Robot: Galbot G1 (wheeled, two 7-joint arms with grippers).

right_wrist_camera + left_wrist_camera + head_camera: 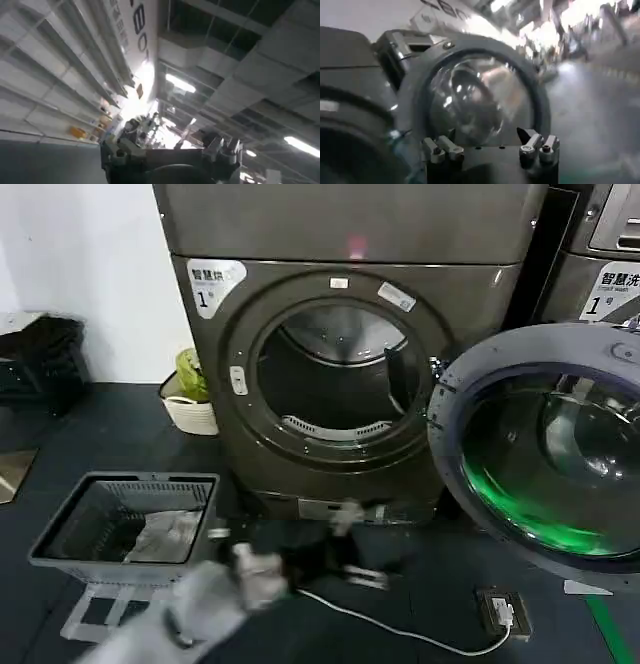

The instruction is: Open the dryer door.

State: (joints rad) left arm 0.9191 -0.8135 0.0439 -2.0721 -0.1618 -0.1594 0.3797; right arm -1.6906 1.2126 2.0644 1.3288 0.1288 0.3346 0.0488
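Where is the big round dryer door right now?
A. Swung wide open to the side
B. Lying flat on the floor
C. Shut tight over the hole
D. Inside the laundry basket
A. The dryer door hangs swung out to the side of the dryer, its grey inner rim facing the camera, and the round drum opening is uncovered so you can see inside.

Dim scene; green glare on the dryer door (545, 449), left arm motion-blurred.
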